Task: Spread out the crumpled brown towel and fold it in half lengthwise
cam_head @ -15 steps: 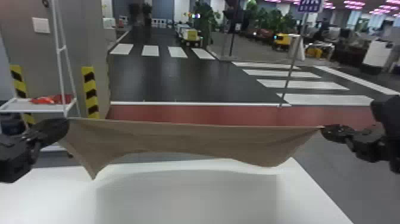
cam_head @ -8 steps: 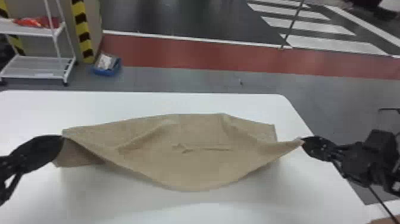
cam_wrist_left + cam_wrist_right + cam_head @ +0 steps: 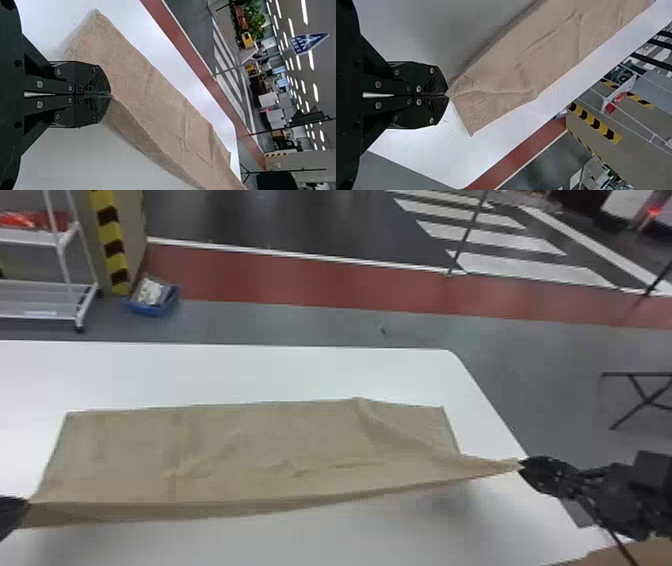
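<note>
Beyond brown towel (image 3: 225,450) and table (image 3: 250,375), blue bin (image 3: 145,309), wheeled rack (image 3: 30,297)

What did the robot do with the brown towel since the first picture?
The brown towel came down: it hung stretched in the air, and now its far part lies on the white table, a bit creased. Nothing was let go. The left claw and right claw still pinch its near side.

**Both sides clamped, set wide apart**

Left gripper (image 3: 24,505) at head view's left edge, fingers (image 3: 93,79) pressed together at the tips. Right gripper (image 3: 522,465) opposite, right arm (image 3: 615,495) in from the right edge, fingers (image 3: 431,81) also closed.
</note>
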Robot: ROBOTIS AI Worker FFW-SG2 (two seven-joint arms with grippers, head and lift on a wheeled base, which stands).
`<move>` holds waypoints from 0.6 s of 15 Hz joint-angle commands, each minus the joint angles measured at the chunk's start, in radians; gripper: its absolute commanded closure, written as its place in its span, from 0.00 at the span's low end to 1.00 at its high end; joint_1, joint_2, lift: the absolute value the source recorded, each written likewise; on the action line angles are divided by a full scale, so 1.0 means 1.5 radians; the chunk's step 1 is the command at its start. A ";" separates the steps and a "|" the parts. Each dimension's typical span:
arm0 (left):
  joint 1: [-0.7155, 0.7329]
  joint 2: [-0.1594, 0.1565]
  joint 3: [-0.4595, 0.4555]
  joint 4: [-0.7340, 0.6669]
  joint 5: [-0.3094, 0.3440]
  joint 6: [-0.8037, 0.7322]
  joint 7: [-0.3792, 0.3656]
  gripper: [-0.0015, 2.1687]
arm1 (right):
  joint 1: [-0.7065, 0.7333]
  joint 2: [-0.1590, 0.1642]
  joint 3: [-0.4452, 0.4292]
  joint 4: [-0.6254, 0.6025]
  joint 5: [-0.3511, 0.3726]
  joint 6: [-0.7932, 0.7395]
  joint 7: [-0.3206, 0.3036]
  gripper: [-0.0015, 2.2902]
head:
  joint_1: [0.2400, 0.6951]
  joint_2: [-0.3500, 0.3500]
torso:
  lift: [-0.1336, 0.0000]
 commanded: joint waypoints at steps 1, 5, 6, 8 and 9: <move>-0.003 0.016 0.020 0.012 0.002 0.000 -0.004 0.63 | 0.001 -0.014 -0.024 0.019 0.012 -0.013 0.014 0.98 | 1.00 0.08 | 0.07; -0.011 0.020 0.012 0.016 -0.001 0.000 -0.017 0.63 | 0.010 -0.019 -0.022 0.019 0.027 -0.019 0.053 0.98 | 1.00 0.07 | 0.07; -0.019 0.019 0.005 0.015 -0.004 0.000 -0.022 0.63 | 0.001 -0.022 -0.017 0.019 0.028 0.000 0.053 0.98 | 1.00 0.07 | 0.07; -0.043 0.019 -0.012 0.019 -0.022 0.004 -0.024 0.63 | -0.036 -0.026 0.001 0.019 0.039 0.053 0.066 0.98 | 1.00 0.06 | 0.07; -0.062 0.019 -0.024 0.030 -0.034 0.010 -0.025 0.63 | -0.061 -0.029 0.012 0.021 0.046 0.085 0.078 0.98 | 1.00 0.05 | 0.07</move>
